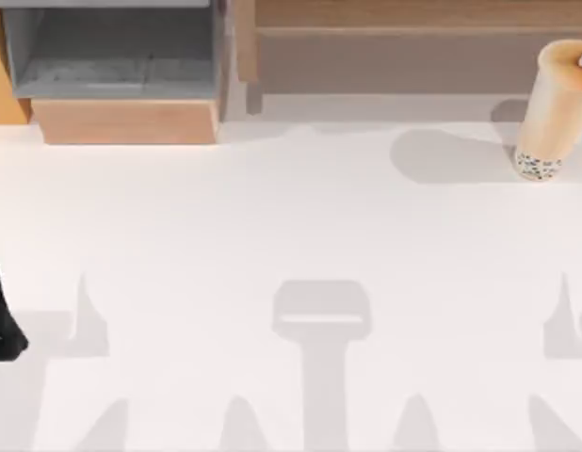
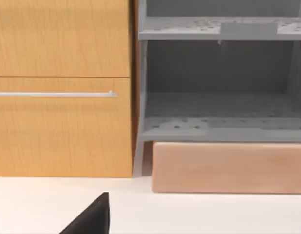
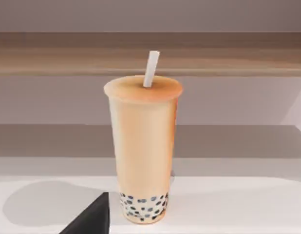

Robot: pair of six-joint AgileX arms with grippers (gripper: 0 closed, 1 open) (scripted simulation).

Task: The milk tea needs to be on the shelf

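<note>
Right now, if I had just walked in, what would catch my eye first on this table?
The milk tea would: a tall cup with dark pearls at its base and a white straw, standing upright on the white table at its far right. Just behind it runs the long brown shelf, and at the far left sits a grey-lined cabinet on a light wood base.
</note>
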